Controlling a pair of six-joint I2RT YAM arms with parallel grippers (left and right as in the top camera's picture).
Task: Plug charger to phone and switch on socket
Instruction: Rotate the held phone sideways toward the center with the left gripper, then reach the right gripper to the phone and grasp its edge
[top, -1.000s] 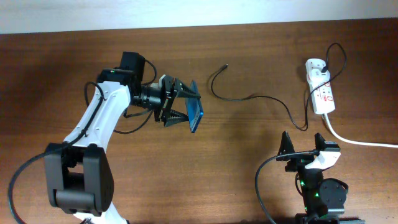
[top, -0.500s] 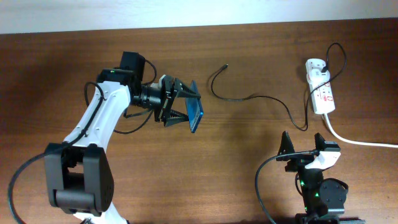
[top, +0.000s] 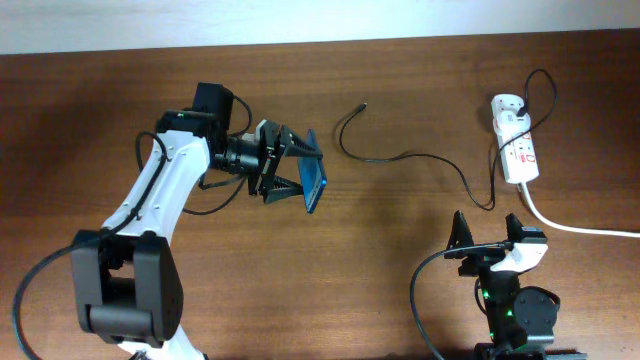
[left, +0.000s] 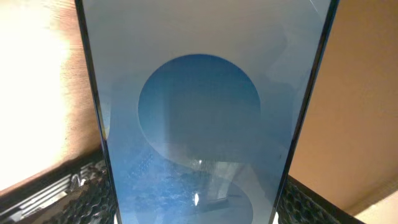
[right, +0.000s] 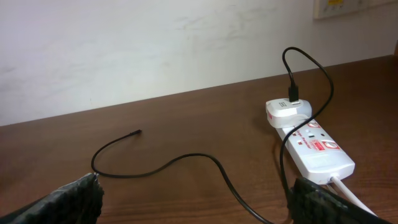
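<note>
While tilted, phone (top: 316, 172) in left hand (top: 299, 170).

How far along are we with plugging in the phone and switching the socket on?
Done: charger plug seated in the socket. In hand: left gripper holds the phone raised. Left: connector tip lies loose, right gripper open and away from it; socket on or off, cannot tell.

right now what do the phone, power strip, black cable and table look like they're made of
Phone: glossy glass front, judging by the reflections on it.
Power strip: smooth white plastic, probably, with a slight sheen.
Black cable: matte rubbery sheath, likely; it lies in loose curves.
Table: brown wood grain, maybe veneer.
</note>
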